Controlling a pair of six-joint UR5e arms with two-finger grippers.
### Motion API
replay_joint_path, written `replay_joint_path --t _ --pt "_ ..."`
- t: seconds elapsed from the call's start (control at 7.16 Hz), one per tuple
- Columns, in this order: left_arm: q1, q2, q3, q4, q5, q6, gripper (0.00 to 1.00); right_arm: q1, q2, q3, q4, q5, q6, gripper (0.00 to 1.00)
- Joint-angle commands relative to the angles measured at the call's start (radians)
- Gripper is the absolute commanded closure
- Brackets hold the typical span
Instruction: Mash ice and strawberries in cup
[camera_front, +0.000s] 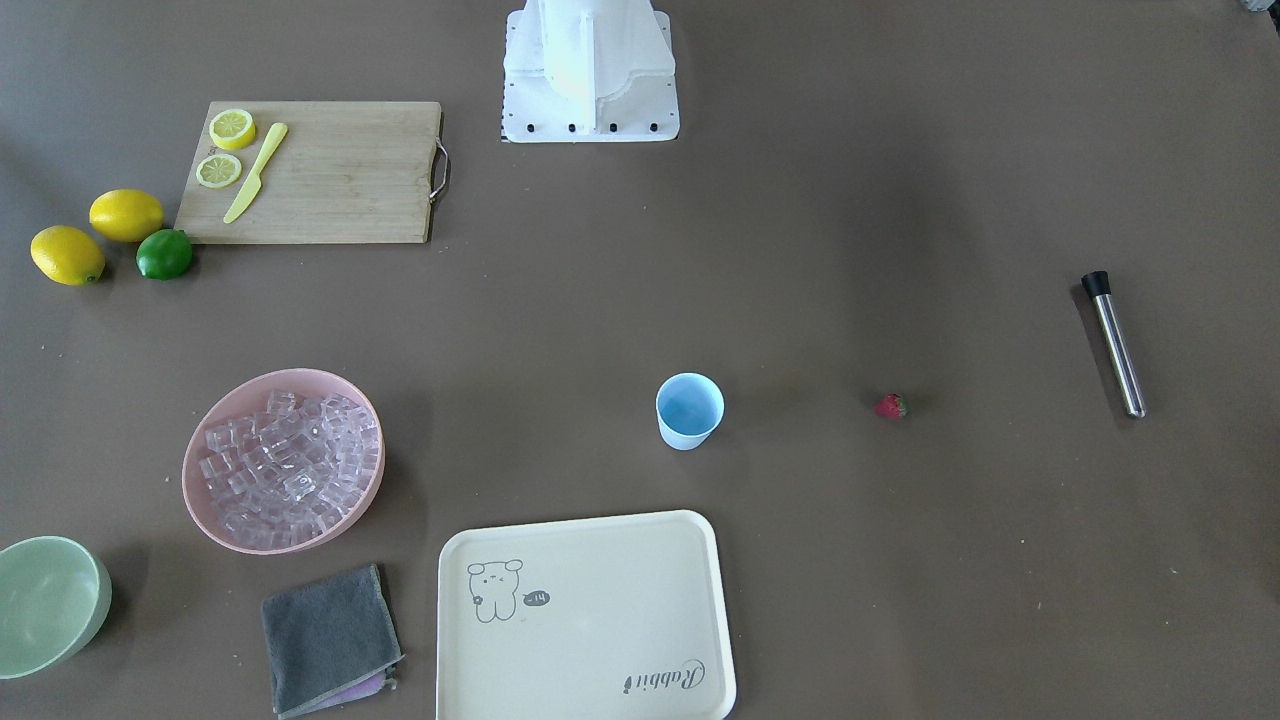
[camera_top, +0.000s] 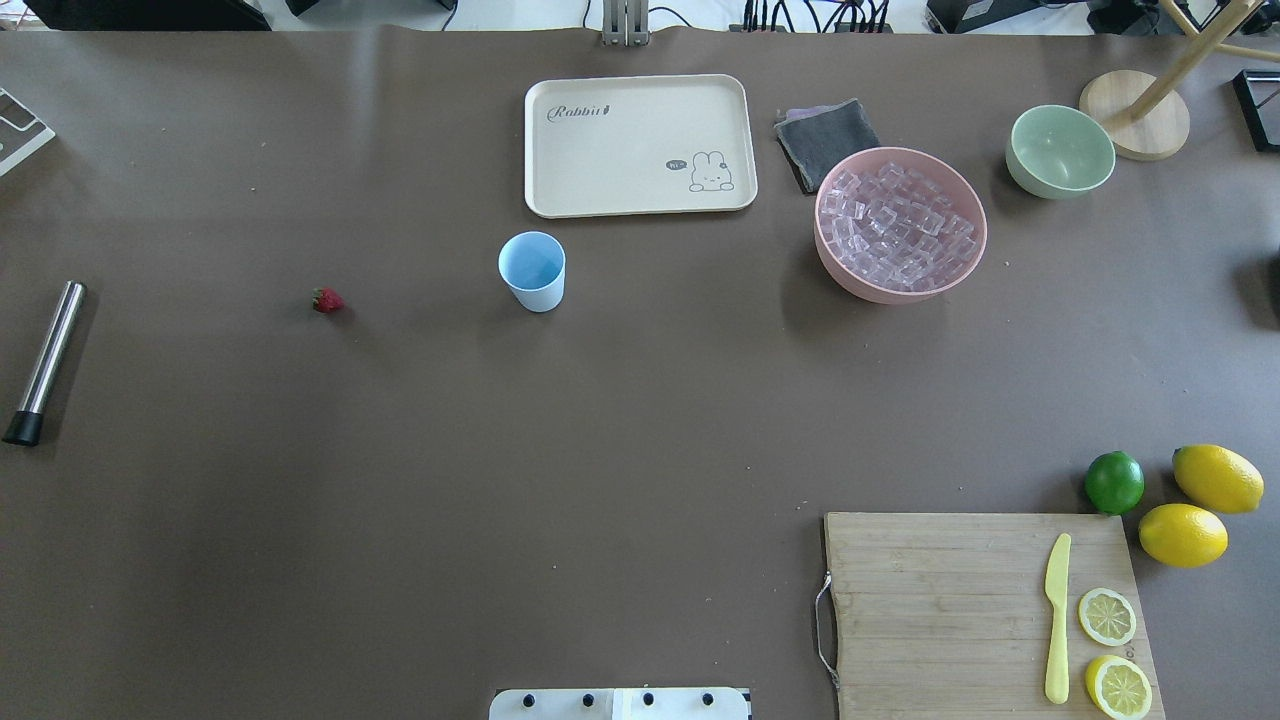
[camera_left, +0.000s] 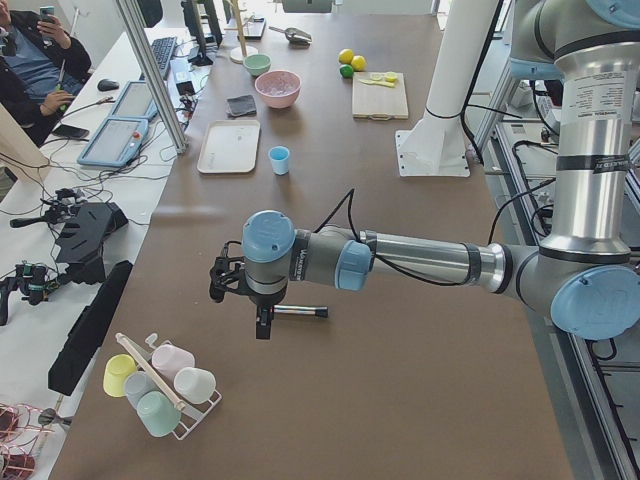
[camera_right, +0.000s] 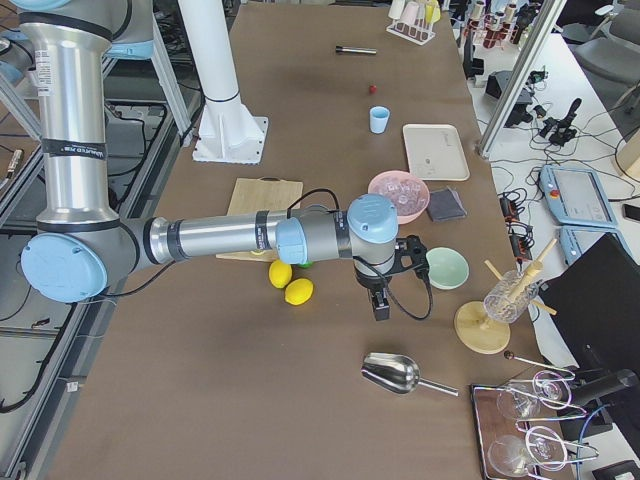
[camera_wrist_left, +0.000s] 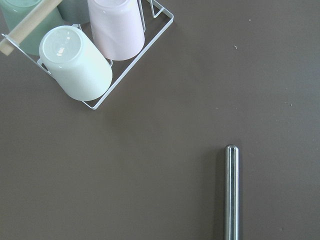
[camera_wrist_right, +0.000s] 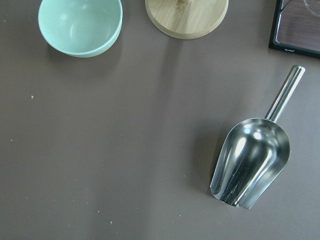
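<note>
The light-blue cup stands upright and empty mid-table. A small red strawberry lies on the table to its left in the overhead view. Clear ice cubes fill a pink bowl to the cup's right. A steel muddler lies near the left table end. My left gripper hangs beside the muddler, far from the cup. My right gripper hangs near a steel scoop and the green bowl. I cannot tell whether either gripper is open or shut.
A cream tray and a grey cloth lie beyond the cup. A cutting board carries lemon pieces and a yellow knife, with two lemons and a lime beside it. A rack of cups stands at the left end.
</note>
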Motion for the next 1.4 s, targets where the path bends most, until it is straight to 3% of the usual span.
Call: replay_joint_path --t 0.0,0.28,0.42,0.84,1.26 --pt "0.000 0.001 -0.006 -0.002 0.000 0.000 0.02 0.000 0.001 0.001 0.000 -0.003 0.000 0.01" --pt "0.000 0.011 -0.058 -0.023 0.004 0.001 0.02 -0.001 0.010 -0.005 -0.002 0.000 0.000 0.01" --pt "0.003 0.028 -0.058 -0.084 0.004 0.000 0.02 0.000 0.011 -0.005 -0.002 0.008 0.000 0.01" --pt "0.003 0.044 -0.049 -0.086 -0.034 -0.011 0.02 -0.008 0.033 0.018 -0.002 0.004 0.026 0.01" --pt "0.001 0.058 -0.031 -0.086 -0.036 -0.012 0.02 -0.177 0.080 0.156 0.003 -0.035 0.262 0.01"
